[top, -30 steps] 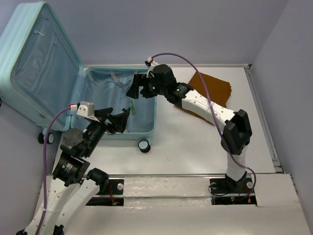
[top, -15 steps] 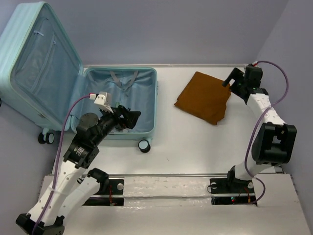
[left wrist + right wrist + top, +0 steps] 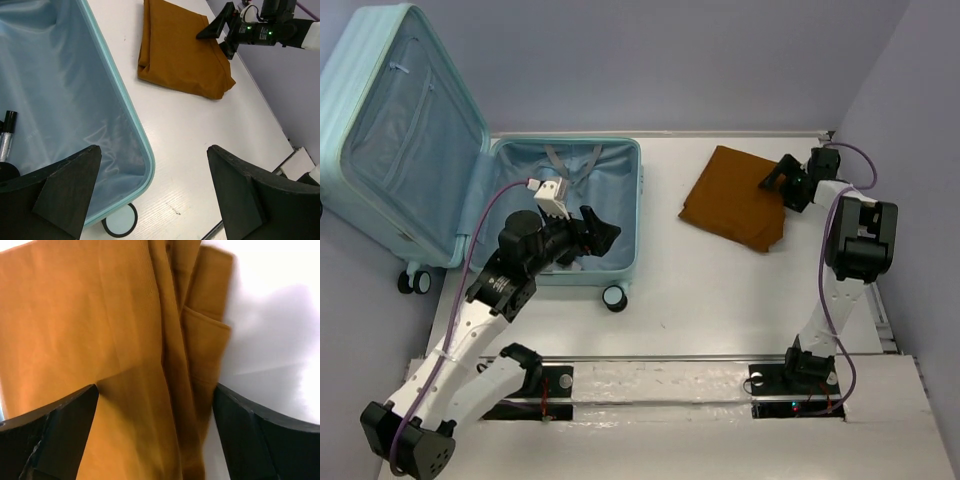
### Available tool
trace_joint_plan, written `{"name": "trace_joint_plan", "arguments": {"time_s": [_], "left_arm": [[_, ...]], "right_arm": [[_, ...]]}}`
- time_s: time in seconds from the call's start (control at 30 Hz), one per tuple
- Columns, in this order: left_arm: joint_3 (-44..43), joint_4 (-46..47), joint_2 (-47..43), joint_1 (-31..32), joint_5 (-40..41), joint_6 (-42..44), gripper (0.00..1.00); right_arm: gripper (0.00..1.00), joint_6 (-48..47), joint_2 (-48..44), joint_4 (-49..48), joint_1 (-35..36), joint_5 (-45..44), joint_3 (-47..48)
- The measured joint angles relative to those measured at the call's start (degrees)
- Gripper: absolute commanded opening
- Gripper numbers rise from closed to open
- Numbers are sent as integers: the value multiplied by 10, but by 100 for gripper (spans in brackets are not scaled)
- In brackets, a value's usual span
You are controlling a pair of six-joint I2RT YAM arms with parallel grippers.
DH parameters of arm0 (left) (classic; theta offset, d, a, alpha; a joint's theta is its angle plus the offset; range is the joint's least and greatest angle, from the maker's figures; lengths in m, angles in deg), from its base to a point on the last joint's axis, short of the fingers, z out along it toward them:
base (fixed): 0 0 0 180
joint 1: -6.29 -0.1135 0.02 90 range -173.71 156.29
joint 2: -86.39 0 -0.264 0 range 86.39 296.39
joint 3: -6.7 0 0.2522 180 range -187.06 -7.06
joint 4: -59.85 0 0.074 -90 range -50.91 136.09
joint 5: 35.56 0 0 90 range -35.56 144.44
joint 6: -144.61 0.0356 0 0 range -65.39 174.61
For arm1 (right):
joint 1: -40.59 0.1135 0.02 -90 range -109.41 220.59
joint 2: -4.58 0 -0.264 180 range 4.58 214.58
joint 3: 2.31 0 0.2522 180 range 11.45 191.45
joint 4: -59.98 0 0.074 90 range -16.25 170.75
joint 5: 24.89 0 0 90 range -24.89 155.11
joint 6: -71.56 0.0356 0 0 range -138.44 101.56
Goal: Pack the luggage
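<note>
Left claw [image 3: 154, 148] spread over luggage [image 3: 50, 75] (lid partly out of frame), right claw [image 3: 155, 386] spread above brown cloth [image 3: 125, 315].

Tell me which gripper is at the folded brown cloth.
The right gripper: it hangs over the right edge of the folded brown cloth, jaws open. The left gripper, also open, is over the near right corner of the aqua suitcase instead.

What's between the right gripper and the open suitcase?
Folded brown cloth, under the right gripper, then a bare strip of table up to the luggage rim. Clear in top external; left wrist shows it too.
</note>
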Motion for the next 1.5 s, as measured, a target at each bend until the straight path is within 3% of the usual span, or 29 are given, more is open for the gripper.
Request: {"name": "trace_joint_plan", "arguments": {"time_s": [0.07,0.13,0.17,0.3,0.5,0.63,0.9,1.17,1.37,1.5], "left_arm": [[-12,0,18,0,-3,-1,99],[-26,0,38,2,-7,-1,99],[-33,1,47,4,-8,-1,99],[-73,-2,96,19,-9,2,99],[-106,-2,153,62,3,2,99],[-150,-10,214,116,23,2,99],[-339,-53,428,209,87,6,99],[-609,-145,714,212,133,42,99],[-649,-196,839,194,162,43,99],[-649,-206,871,181,163,40,99]], "right_arm": [[91,7,23,-21,-3,31,14],[64,20,40,-49,-9,65,21],[38,23,47,-63,-10,87,21],[7,35,73,-75,-14,136,21],[7,16,40,-89,-12,169,-35],[7,4,-75,-108,-9,142,-188],[7,-22,-251,-88,-8,125,-365],[7,-31,-275,-79,-8,120,-376],[7,-31,-275,-81,-8,121,-376],[7,-30,-271,-88,-9,127,-376]]}}
